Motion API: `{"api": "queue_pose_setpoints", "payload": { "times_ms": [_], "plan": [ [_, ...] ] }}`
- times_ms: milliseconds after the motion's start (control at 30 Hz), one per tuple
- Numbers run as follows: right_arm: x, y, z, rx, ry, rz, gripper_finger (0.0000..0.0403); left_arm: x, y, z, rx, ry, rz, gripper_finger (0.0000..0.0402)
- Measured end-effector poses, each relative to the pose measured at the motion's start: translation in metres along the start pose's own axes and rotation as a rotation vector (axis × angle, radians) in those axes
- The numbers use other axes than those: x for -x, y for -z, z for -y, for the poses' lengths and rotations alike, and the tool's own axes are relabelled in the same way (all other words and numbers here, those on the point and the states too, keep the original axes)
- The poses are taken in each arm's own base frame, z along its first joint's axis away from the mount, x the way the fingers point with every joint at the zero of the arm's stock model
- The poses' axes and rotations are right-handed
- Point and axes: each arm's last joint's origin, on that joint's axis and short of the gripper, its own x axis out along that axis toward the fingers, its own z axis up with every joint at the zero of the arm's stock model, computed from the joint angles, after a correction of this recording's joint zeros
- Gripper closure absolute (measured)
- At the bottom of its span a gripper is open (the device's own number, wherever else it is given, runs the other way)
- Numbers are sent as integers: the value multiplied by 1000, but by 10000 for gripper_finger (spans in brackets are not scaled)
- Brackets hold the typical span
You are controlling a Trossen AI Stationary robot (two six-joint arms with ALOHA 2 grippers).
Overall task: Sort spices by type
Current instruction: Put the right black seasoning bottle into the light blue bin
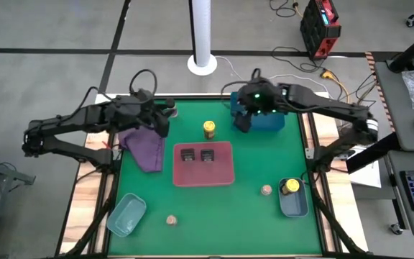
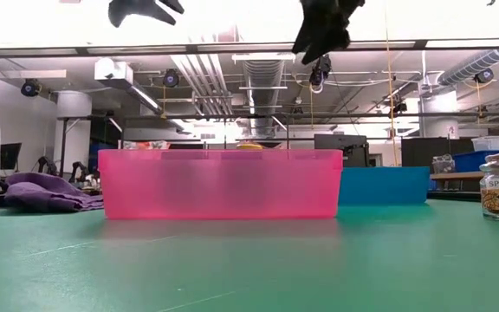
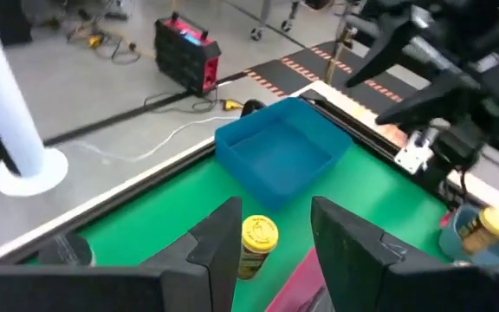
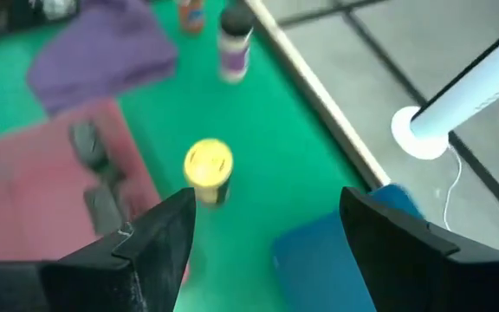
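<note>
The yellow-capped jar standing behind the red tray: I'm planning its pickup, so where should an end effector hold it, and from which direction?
Probably from straight above, closing on the round sides just under the cap. The yellow-capped jar stands upright and alone on the green mat, apart from the red tray and the blue tray, so its sides are free. The right end effector, open, is near it.

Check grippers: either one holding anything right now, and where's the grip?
Nothing is held. The left gripper is only partly open and the right gripper is open, both empty above the table; the yellow-capped jar stands free between them.

Two dark jointed arms, black cables, green wrist light
</note>
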Motion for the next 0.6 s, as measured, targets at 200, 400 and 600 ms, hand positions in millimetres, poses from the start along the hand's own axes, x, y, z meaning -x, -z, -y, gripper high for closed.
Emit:
{"api": "queue_pose_setpoints", "payload": {
  "times_ms": [200, 400, 600],
  "plan": [
    [18, 3, 17, -65, 34, 104, 134, -25, 1, -1, 151, 31, -80, 277],
    [34, 4, 22, -48, 39, 134, 142, -38, 5, 0, 272, 61, -153, 277],
    [43, 6, 23, -69, 38, 141, 149, -52, 4, -11, 279, -5, -156, 277]
  ]
}}
